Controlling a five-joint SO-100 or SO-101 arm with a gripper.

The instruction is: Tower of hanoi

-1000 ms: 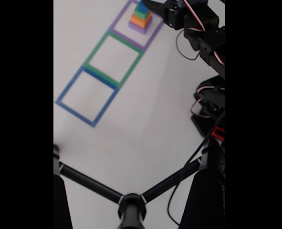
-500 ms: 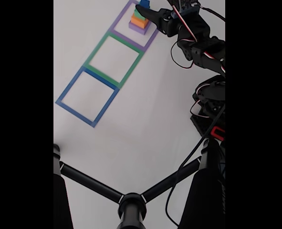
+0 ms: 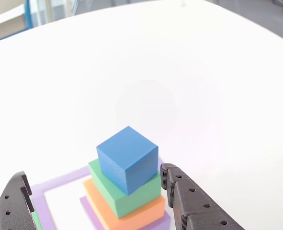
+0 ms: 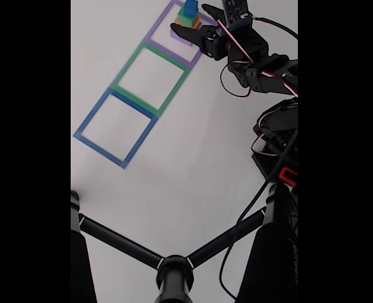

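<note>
Four matte plastic square blocks stand stacked as one tower, each smaller than the one beneath: a small blue cube (image 3: 127, 157) on top, a wider green block (image 3: 127, 195) under it, a flatter orange block (image 3: 131, 214) below that, and a purple block (image 3: 163, 221) at the bottom, of which the other view shows only a thin edge cut off by the lower frame. The blue cube sits turned a little out of line with the green one. The faces show fine layered ridges, most clearly on the blue cube. The tower stands inside the purple taped square outline (image 4: 163, 21), on the smooth white desk (image 4: 186, 158), near the top edge of the fixed view. Three taped outlines lie in a row there: purple, then a green taped square outline (image 4: 124, 68), then a blue taped square outline (image 4: 93, 115); the green and blue ones hold nothing. The black two-finger claw (image 3: 96, 187) stands wide apart, its ribbed fingers (image 3: 189, 199) dotted with small holes and set on either side of the tower, holding nothing; the right finger is close to the green block, and I cannot tell whether it touches. In the fixed view the tower is small and blurred, partly masked by the arm (image 4: 255, 63) with its red and white wires. A black tripod (image 4: 173, 271) fills that view's lower edge.
</note>
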